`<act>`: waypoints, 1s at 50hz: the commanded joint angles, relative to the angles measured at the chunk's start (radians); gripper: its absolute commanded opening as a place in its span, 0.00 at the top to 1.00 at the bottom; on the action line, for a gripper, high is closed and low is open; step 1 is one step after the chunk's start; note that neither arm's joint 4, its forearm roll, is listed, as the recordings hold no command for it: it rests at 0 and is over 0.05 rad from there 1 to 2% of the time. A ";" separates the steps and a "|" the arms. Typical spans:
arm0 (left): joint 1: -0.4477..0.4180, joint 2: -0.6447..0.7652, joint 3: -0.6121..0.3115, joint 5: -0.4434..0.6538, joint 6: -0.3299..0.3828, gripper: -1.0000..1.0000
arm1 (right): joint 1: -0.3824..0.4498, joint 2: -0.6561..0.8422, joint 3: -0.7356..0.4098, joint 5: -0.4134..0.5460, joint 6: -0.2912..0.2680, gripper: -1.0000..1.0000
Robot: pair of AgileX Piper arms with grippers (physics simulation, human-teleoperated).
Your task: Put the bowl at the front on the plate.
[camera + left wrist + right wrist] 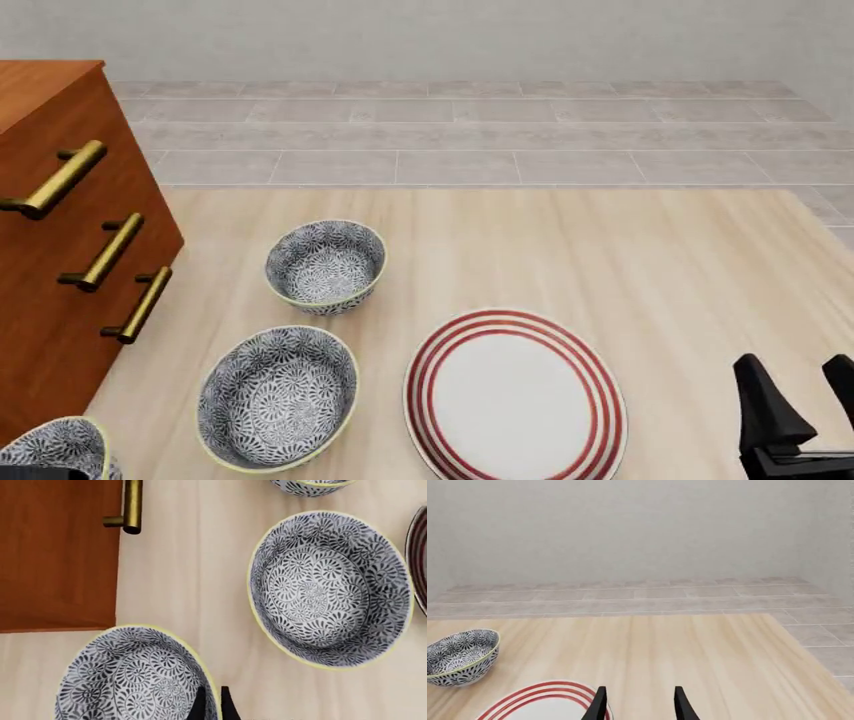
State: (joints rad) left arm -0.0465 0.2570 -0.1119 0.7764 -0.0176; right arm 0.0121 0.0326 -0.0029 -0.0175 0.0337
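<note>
The bowl [127, 677] at the front has a grey-and-white floral pattern and a thin yellow-green rim. In the front view, the bowl [54, 450] sits at the table's near left corner. My left gripper [213, 707] has its fingers close together across the bowl's rim, one inside and one outside. The plate [514, 395], white with red rings, lies right of the middle bowl; its edge [420, 555] shows in the left wrist view. My right gripper [797, 372] stands open right of the plate, just past its near edge [547, 692], holding nothing.
Two look-alike bowls stand further back: a middle bowl [278, 395] [330, 590] and a back bowl [326, 265] [460, 657]. A brown wooden cabinet [54, 250] with brass handles [130, 505] borders the table's left side.
</note>
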 commanded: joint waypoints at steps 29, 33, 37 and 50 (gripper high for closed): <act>-0.337 0.010 -0.483 0.044 0.114 1.00 | 0.000 -0.011 0.000 0.007 0.002 0.00; -0.379 0.059 -0.502 -0.006 0.153 1.00 | 0.001 -0.014 -0.002 0.009 0.003 0.00; -0.422 0.110 -0.504 -0.061 0.180 1.00 | 0.004 -0.014 -0.002 0.008 0.001 0.00; -0.598 0.288 -0.571 -0.153 0.298 1.00 | 0.012 -0.017 -0.002 0.010 -0.010 0.00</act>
State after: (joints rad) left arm -0.5172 0.4244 -0.6229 0.6944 0.2068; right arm 0.0207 0.0189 -0.0047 -0.0091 0.0300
